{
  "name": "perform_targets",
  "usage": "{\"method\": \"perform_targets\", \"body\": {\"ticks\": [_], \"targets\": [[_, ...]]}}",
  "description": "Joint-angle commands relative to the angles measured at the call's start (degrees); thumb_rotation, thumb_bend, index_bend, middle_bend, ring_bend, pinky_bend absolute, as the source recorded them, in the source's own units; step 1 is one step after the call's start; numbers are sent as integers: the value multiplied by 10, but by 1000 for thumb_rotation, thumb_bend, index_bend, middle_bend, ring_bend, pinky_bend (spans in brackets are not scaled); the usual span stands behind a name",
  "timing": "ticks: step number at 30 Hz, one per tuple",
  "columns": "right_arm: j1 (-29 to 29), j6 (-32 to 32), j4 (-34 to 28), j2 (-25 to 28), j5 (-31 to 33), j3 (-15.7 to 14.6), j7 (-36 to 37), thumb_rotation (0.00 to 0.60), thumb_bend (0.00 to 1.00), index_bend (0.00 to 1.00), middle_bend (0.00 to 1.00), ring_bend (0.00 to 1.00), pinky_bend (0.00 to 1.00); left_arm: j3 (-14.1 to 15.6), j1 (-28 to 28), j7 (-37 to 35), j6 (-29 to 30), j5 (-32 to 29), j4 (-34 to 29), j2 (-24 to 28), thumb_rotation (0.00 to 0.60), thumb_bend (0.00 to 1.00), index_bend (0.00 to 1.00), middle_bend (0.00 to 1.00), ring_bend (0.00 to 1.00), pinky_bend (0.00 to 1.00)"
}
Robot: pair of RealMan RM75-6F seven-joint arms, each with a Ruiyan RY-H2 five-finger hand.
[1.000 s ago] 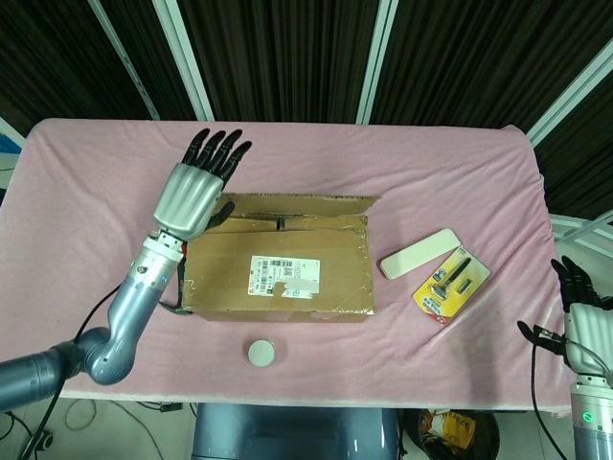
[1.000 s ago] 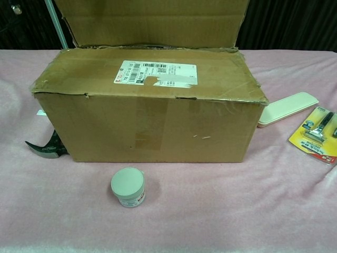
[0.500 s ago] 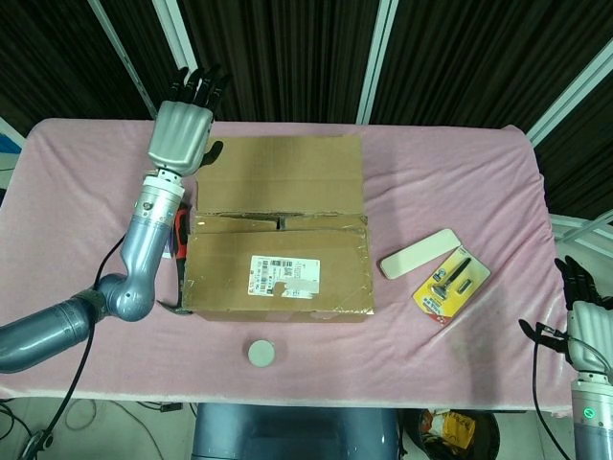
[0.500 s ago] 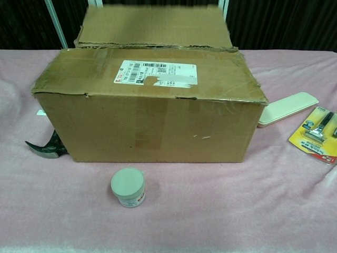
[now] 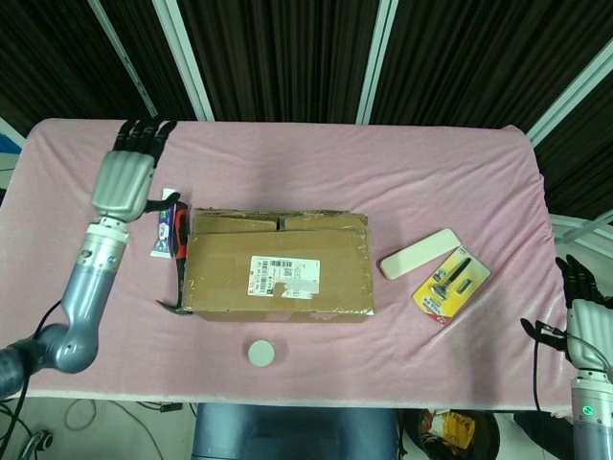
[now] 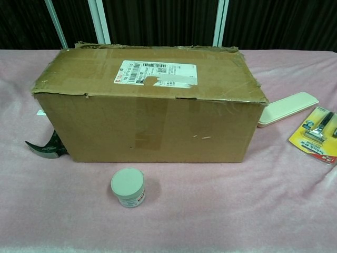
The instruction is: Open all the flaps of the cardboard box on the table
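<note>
I see a table draped in pink cloth (image 5: 287, 163), backed by dark corrugated panels (image 5: 287, 57) crossed by white frame bars (image 5: 381, 48).

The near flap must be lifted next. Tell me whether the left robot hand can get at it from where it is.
Probably yes. The left robot hand is open and empty beside the cardboard box, above the tube; nothing lies on the labelled near flap.

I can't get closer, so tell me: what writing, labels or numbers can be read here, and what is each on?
White shipping label on the brown cardboard box: barcode and print, too small to read.
Yellow razor blister card: print blurred.
Small white round jar: label unreadable.
Tube beside the box: unreadable.
</note>
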Motion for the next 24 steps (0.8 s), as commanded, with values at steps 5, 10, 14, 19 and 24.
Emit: {"method": "perform_targets", "body": {"ticks": [5, 10, 14, 19, 24], "targets": [[36, -32, -65, 49, -12, 25, -14, 600, 309, 0, 9, 7, 220, 93, 139, -91, 115, 72, -51, 54, 600, 163, 0, 0, 0, 0], [99, -93, -129, 96, -6, 67, -38, 600, 495, 1, 102, 87, 237, 136, 205, -140, 171, 108, -25, 48, 600, 202, 0, 0, 0, 0], [175, -164, -164, 113, 25, 113, -64, 600, 603, 55, 173, 161, 275, 163, 249, -184, 202, 124, 16, 25, 600, 204, 0, 0, 0, 0], [255, -224, -178, 102, 92, 154, -91, 600, 675, 161, 270, 256, 332, 165, 259, -210, 202, 137, 30, 16, 600, 204, 0, 0, 0, 0], [354, -281, -154, 64, 176, 179, -147, 600, 712, 244, 343, 327, 363, 164, 259, -214, 200, 154, 41, 10, 600, 204, 0, 0, 0, 0]]}}
